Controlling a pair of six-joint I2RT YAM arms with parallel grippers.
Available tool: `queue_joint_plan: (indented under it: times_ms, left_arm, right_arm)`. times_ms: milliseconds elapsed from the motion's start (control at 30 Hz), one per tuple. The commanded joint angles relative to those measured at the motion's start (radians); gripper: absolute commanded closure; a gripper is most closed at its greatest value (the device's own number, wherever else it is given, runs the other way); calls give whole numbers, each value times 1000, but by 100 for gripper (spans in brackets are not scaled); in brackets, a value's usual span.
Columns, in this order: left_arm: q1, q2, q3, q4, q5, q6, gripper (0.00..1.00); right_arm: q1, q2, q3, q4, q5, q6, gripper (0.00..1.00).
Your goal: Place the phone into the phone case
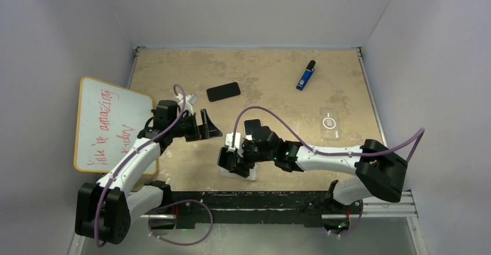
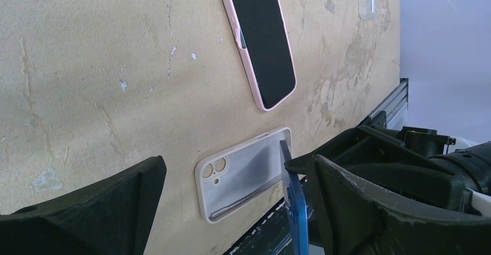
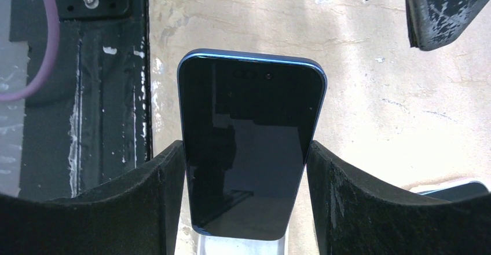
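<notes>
Evidently the blue phone (image 3: 250, 121) is clamped by its long edges between the fingers of the right gripper (image 3: 246, 156), poised over the white phone case (image 2: 243, 179), which lies flat by the near edge of the table (image 1: 278, 98). Only the left wrist view shows the case's camera cutout and the phone's thin edge, possibly touching the case's end. The left gripper (image 1: 206, 126) hovers just left, jaws wide, empty.

Left gripper (image 1: 209, 126) spread wide — right gripper (image 1: 236, 163) clamped.
</notes>
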Motion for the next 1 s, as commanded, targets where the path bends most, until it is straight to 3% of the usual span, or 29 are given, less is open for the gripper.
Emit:
queue_joint_plan:
  times_ms: [0,333,533,800,967]
  left_arm:
    - [6,-12,24,-8,-2,9,7]
    - [5,17,6,-32,13,-29,23]
    - [-1,50,-37,-11,14,-79,26]
    - [-119,84,-65,43,-37,-128,36]
    - [-193,127,-85,105,-57,-158,45]
  right_arm:
    - [2,9,-27,79,-34,-71,77]
    - [2,38,-109,115,33,-51,73]
    - [2,79,-109,133,65,-45,69]
    - [2,86,-115,126,165,-10,64]
    - [2,78,-114,134,231,40,50]
